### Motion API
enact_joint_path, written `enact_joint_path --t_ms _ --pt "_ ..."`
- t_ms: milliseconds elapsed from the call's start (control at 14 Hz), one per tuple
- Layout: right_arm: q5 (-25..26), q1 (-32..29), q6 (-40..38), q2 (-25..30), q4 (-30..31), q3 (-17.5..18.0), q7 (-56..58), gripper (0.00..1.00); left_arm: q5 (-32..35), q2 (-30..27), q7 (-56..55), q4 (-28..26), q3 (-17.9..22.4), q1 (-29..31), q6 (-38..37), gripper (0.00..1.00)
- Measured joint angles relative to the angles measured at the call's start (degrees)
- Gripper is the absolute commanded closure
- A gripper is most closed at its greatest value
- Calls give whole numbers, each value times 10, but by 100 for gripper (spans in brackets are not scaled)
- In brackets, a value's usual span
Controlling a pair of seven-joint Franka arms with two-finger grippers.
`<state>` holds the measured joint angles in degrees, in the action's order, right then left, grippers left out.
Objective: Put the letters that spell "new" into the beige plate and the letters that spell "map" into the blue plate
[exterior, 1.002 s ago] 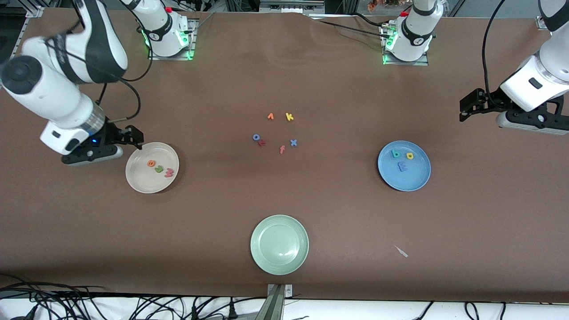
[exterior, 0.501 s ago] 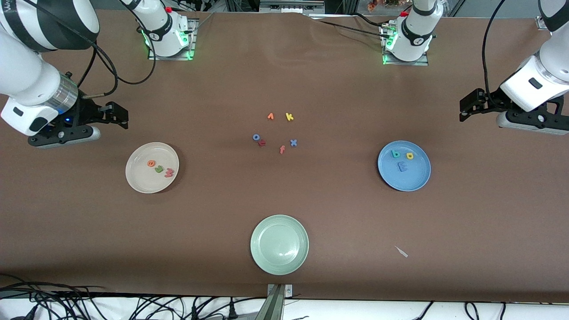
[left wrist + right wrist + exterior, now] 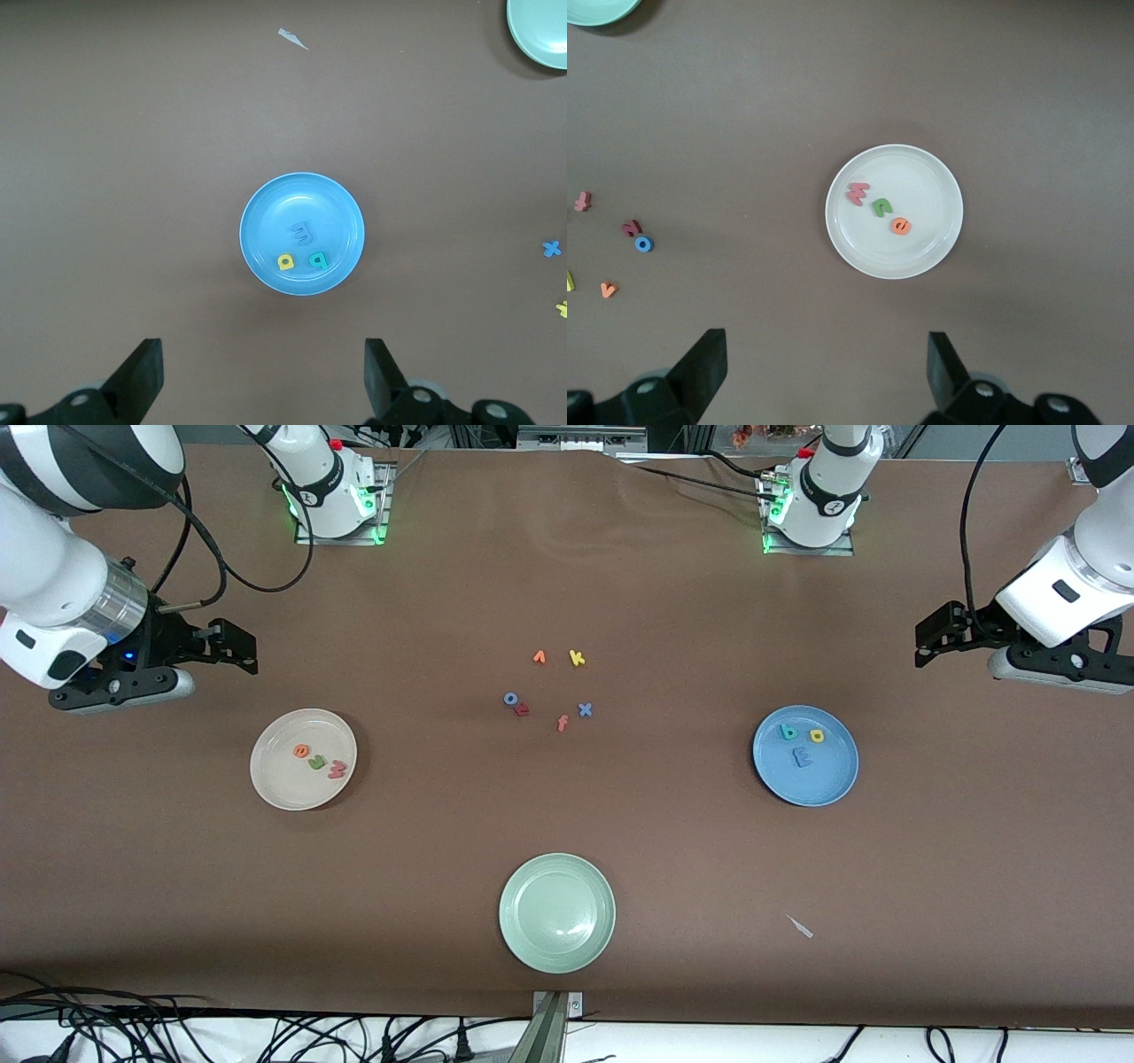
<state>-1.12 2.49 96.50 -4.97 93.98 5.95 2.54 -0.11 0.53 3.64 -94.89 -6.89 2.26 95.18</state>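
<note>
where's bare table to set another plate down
Bare cloth lies between the beige plate and the green plate, and between the green plate and the blue plate. The loose letters at mid-table crowd that spot.

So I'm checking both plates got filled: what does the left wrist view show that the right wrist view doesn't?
Only the left wrist view shows the blue plate holding the blue "m", yellow "a" and teal "p", with the open left tool in frame.
Only the right wrist view shows the beige plate holding the "w", "n" and "e", with the open right tool.
Both catch the pale green plate.
</note>
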Motion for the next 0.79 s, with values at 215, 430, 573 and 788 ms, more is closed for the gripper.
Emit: enact_joint_path --t_ms 215,430,573,788 --pt "0 7 -1 0 -7 0 0 0 0 0 0 0 0 0 0 0" --pt "0 8 -7 0 -8 0 0 0 0 0 0 0 0 0 0 0" --pt "0 8 -10 0 -8 0 0 0 0 0 0 0 0 0 0 0" --pt "0 8 -10 0 -10 0 0 0 0 0 0 0 0 0 0 0"
